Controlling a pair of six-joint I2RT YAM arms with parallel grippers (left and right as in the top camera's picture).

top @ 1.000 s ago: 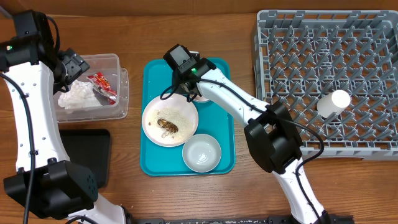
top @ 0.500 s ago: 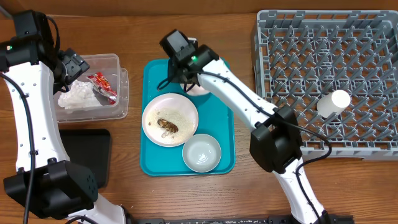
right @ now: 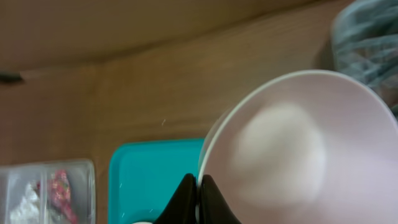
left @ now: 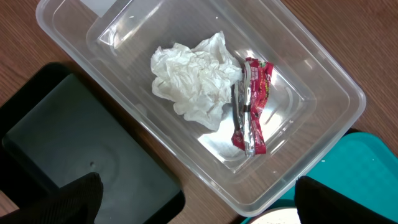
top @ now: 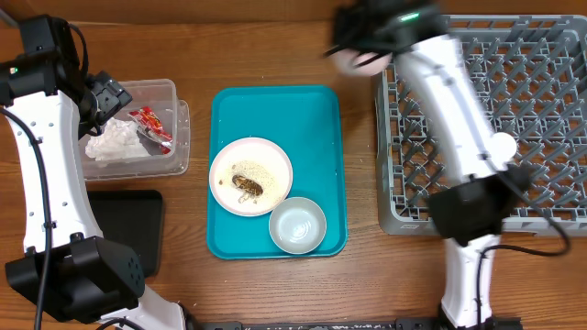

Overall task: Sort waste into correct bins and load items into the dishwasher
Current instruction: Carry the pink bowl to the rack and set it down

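R hand (right: 198, 198) is clamped on the rim of the pink saucer (right: 292, 149), held off the surface w/ the dish rack (top: 486, 110) just beside it (overhead view is blurred). L hand (top: 108, 96) is spread wide; napkin (left: 196, 84) & wrapper (left: 252, 106) lie in the clear tub (left: 323, 87) below it.

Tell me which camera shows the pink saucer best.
Right wrist: the saucer fills the lower right of the frame, its rim pinched in the right claw. Overhead gives only a pink blur beside the rack; left wrist misses it.
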